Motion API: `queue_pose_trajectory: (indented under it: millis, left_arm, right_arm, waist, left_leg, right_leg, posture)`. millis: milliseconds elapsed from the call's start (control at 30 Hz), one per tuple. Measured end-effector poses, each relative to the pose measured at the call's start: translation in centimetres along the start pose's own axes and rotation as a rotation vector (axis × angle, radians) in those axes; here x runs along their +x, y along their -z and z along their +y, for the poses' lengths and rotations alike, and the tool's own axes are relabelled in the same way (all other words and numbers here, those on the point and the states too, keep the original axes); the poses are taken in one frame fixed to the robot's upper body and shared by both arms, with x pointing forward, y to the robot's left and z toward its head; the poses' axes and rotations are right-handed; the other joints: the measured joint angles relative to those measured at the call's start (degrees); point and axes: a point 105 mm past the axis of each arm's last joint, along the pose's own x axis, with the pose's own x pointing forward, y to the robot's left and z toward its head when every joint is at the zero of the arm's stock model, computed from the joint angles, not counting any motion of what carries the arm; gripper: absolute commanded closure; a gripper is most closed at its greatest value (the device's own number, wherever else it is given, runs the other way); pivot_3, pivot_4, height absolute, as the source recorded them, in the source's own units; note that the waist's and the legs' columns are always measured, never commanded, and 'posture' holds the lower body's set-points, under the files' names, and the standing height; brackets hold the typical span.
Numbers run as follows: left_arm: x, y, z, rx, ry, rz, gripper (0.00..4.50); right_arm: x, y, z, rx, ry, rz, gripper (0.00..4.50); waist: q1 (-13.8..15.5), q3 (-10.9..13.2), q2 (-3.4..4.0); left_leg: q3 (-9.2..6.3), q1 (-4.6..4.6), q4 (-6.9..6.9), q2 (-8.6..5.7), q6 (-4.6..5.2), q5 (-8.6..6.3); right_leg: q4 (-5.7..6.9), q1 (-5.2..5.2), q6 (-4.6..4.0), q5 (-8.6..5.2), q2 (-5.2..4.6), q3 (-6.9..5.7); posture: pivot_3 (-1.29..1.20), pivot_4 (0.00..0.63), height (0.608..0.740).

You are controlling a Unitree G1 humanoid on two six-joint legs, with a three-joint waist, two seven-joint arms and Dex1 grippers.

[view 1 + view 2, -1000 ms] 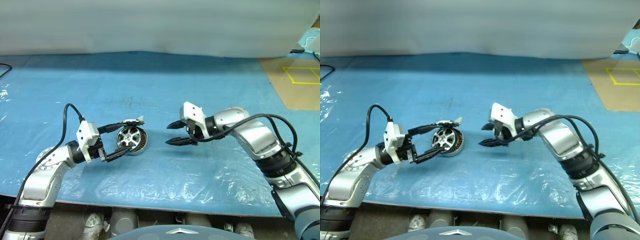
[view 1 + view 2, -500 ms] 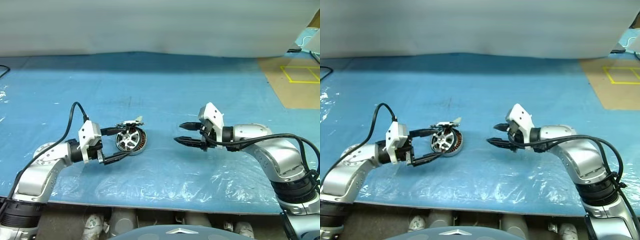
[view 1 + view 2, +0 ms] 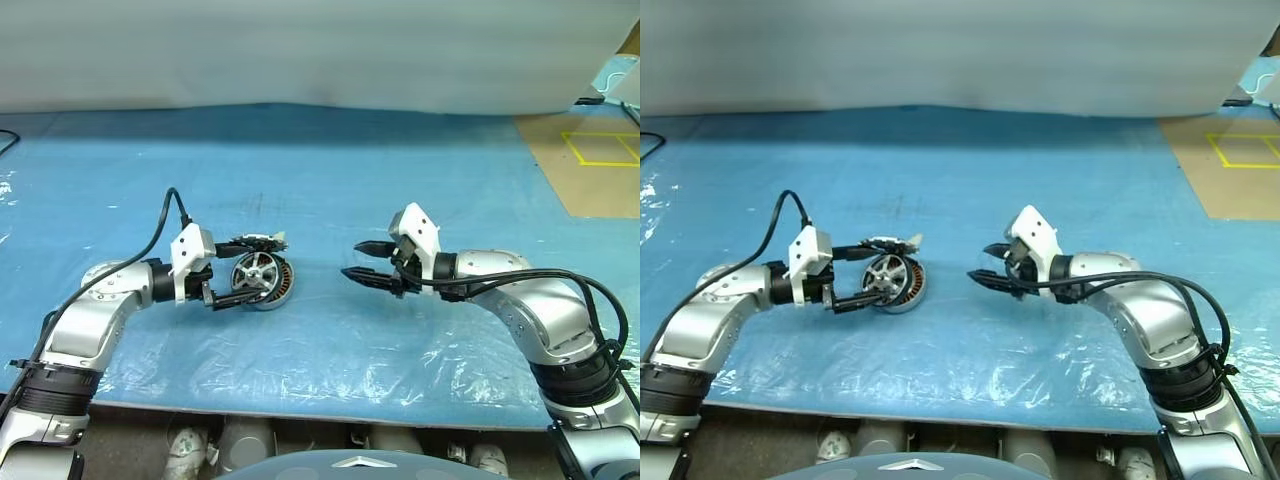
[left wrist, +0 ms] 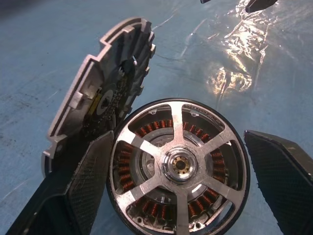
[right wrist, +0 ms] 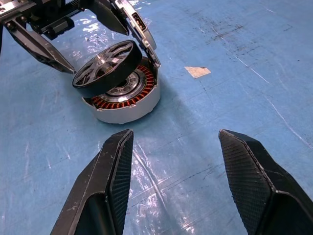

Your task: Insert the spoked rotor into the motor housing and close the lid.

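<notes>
The spoked rotor [image 4: 178, 166], black-rimmed with silver spokes, lies tilted on the motor housing [image 5: 129, 105]; copper windings show under it. The lid [image 4: 98, 83] stands open at the housing's far edge. My left gripper [image 3: 250, 268] is open, one finger on each side of the rotor, its fingers [image 4: 83, 186] close to the rim. I cannot tell whether they touch it. To the right of the housing, my right gripper [image 3: 352, 259] hangs open and empty, pointing at it, fingertips [image 5: 117, 161] well apart.
A blue sheet under crinkled clear plastic [image 3: 330, 360] covers the table. A small white scrap [image 5: 197, 72] lies near the housing. Brown board with yellow tape [image 3: 590, 170] is at the far right, a white wall [image 3: 300, 50] behind. The table's front edge [image 3: 300, 412] is near.
My left gripper has moved only slightly, and its open fingers still straddle the rotor. The right wrist has turned with its gripper staying about where it was. The rotor and housing have not moved.
</notes>
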Motion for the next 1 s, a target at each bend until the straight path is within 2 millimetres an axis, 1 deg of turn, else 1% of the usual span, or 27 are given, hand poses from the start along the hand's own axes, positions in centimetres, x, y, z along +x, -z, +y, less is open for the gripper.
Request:
queue_pose_trajectory:
  millis: [67, 267, 367, 400, 433, 533, 567, 600, 667, 700, 900, 1000]
  left_arm:
    - [0.3, 0.0, -0.1, -0.005, 0.018, 0.009, 0.0]
    - [0.7, 0.9, -0.2, -0.003, 0.04, 0.068, 0.0]
    - [0.7, 0.9, -0.3, 0.008, 0.057, 0.086, 0.62]
    - [0.7, 0.7, -0.2, 0.014, 0.061, 0.084, 0.88]
    - [0.8, 0.6, -0.2, 0.018, 0.062, 0.083, 1.24]
    - [0.8, 0.5, -0.1, 0.032, 0.062, 0.083, 1.99]
    - [0.8, 0.8, 0.0, 0.025, 0.058, 0.09, 2.37]
    - [0.7, 1.0, 0.1, 0.019, 0.055, 0.096, 2.65]
    - [0.7, 1.3, 0.3, 0.022, 0.045, 0.106, 3.42]
    - [0.8, 1.3, 0.3, 0.028, 0.039, 0.102, 3.71]
    - [1.0, 0.8, 0.1, 0.031, 0.061, 0.068, 3.71]
    - [0.7, -0.3, -0.4, 0.013, 0.085, -0.009, 3.71]
  right_arm:
    - [0.1, 0.1, 0.0, 0.002, 0.005, -0.003, 1.63]
    - [0.2, 0.4, -0.1, 0.017, 0.028, -0.004, 1.63]
    - [0.3, 0.7, -0.1, 0.026, 0.037, -0.004, 1.66]
    - [0.3, 0.7, -0.1, 0.029, 0.038, -0.002, 1.66]
    - [0.3, 0.8, -0.1, 0.032, 0.038, -0.004, 1.66]
    - [0.4, 0.8, 0.0, 0.033, 0.039, -0.005, 1.66]
    - [0.4, 0.8, 0.0, 0.033, 0.042, -0.006, 1.66]
    - [0.4, 0.9, 0.0, 0.033, 0.045, -0.006, 1.66]
    - [0.5, 0.8, -0.1, 0.033, 0.047, -0.008, 1.66]
    - [0.5, 0.8, 0.0, 0.034, 0.047, -0.009, 1.66]
    - [0.5, 1.0, 0.0, 0.042, 0.051, -0.007, 1.66]
    - [0.5, 1.2, 0.1, 0.049, 0.048, -0.006, 1.66]
  waist:
    - [0.0, 0.0, 0.0]
    - [0.0, 0.0, 0.0]
    - [0.0, 0.0, 0.0]
    - [0.0, 0.0, 0.01]
    - [0.0, 0.0, 0.01]
    - [0.0, 0.0, 0.01]
    - [0.0, 0.0, 0.02]
    - [0.0, 0.0, 0.01]
    - [0.0, 0.0, 0.01]
    - [0.0, 0.0, 0.02]
    - [0.0, 0.0, 0.01]
    - [0.0, 0.0, 0.02]
  left_leg:
    - [0.0, 0.0, 0.0, 0.0, 0.0, 0.0]
    - [0.0, 0.0, 0.0, 0.0, 0.0, 0.0]
    - [0.0, -0.01, 0.0, 0.0, 0.0, 0.0]
    - [0.0, 0.0, 0.0, 0.0, 0.0, 0.0]
    - [0.0, 0.0, 0.0, 0.0, 0.0, 0.0]
    - [0.0, 0.03, 0.02, 0.0, 0.0, 0.0]
    - [0.0, 0.03, 0.02, 0.0, 0.0, 0.0]
    - [0.0, 0.02, 0.02, 0.0, 0.0, 0.0]
    - [0.0, 0.01, 0.0, 0.0, 0.0, 0.0]
    - [0.0, -0.02, 0.0, 0.0, 0.0, 0.0]
    - [0.0, -0.07, -0.01, 0.0, -0.01, 0.0]
    - [0.0, -0.07, -0.01, 0.0, 0.0, 0.0]
  right_leg:
    - [0.0, 0.01, 0.0, 0.0, -0.01, 0.0]
    - [0.0, 0.0, 0.0, 0.0, 0.0, 0.0]
    - [-0.01, 0.0, 0.0, 0.0, -0.01, 0.0]
    - [-0.01, 0.01, 0.0, 0.0, -0.01, 0.0]
    - [0.0, 0.01, 0.0, 0.0, -0.01, 0.0]
    - [0.02, 0.03, 0.0, 0.0, -0.01, 0.01]
    - [0.02, 0.03, 0.0, 0.0, -0.01, 0.01]
    - [0.02, 0.02, 0.0, 0.0, -0.01, 0.01]
    - [-0.01, 0.02, 0.0, 0.0, -0.01, 0.01]
    - [-0.02, 0.0, 0.0, 0.0, -0.01, 0.0]
    - [-0.03, -0.04, 0.0, 0.0, -0.01, -0.02]
    - [-0.02, -0.06, 0.0, 0.0, -0.01, -0.01]
  posture:
    - [0.0, 0.15, 0.74]
    - [0.0, 0.15, 0.74]
    - [0.0, 0.15, 0.74]
    - [0.0, 0.15, 0.74]
    - [0.0, 0.15, 0.74]
    - [0.0, 0.15, 0.74]
    - [0.0, 0.15, 0.74]
    - [0.0, 0.15, 0.74]
    - [0.0, 0.15, 0.74]
    - [0.0, 0.15, 0.74]
    - [0.0, 0.15, 0.74]
    - [0.0, 0.15, 0.74]
